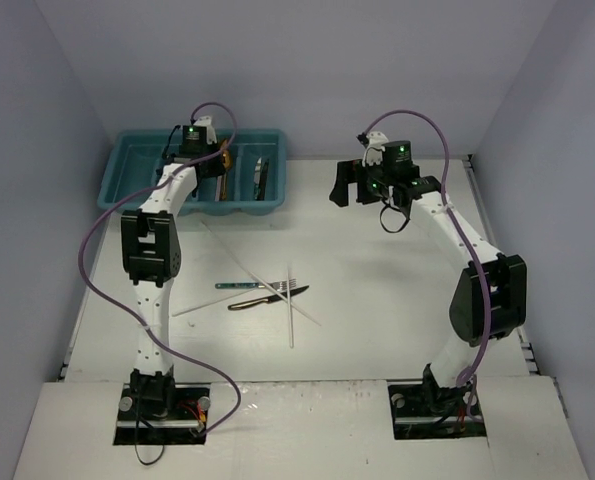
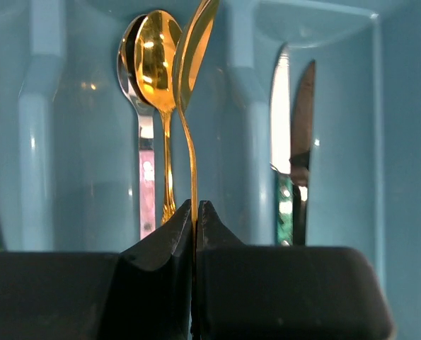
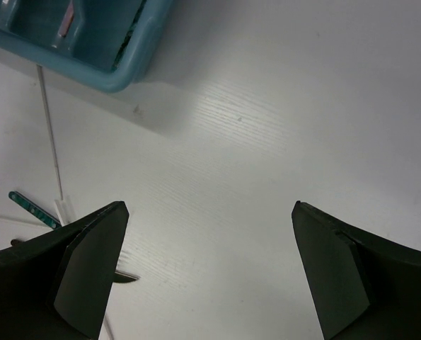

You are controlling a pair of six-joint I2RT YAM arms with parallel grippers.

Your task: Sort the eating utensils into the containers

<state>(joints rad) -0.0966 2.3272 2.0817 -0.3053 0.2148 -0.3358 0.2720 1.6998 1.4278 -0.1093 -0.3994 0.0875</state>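
The left gripper (image 2: pixel 196 207) is pinched tight on a gold spoon (image 2: pixel 190 71) over the teal tray (image 1: pixel 127 180) at the bench's (image 1: pixel 397 300) far left corner. The right gripper (image 3: pixel 209 209) is wide open and holds nothing. More utensils (image 1: pixel 267 293) lie in the middle of the bench.

1. The teal cutlery tray (image 1: pixel 127 185) sat at the table's far left, its four long compartments running near to far.
2. A gold spoon (image 2: pixel 189 64), held by its handle, stood edge-on over the second compartment from the right.
3. Beneath it another gold spoon (image 2: pixel 157 49) overlapped a silver spoon (image 2: pixel 146 149).
4. A teal-handled knife (image 2: pixel 281 106) and a black-handled knife (image 2: pixel 306 106) lay side by side in the rightmost compartment.
5. Mid-table, a teal-handled fork (image 1: pixel 239 285) and a dark knife (image 1: pixel 252 301) lay among thin white chopsticks (image 1: pixel 239 256).
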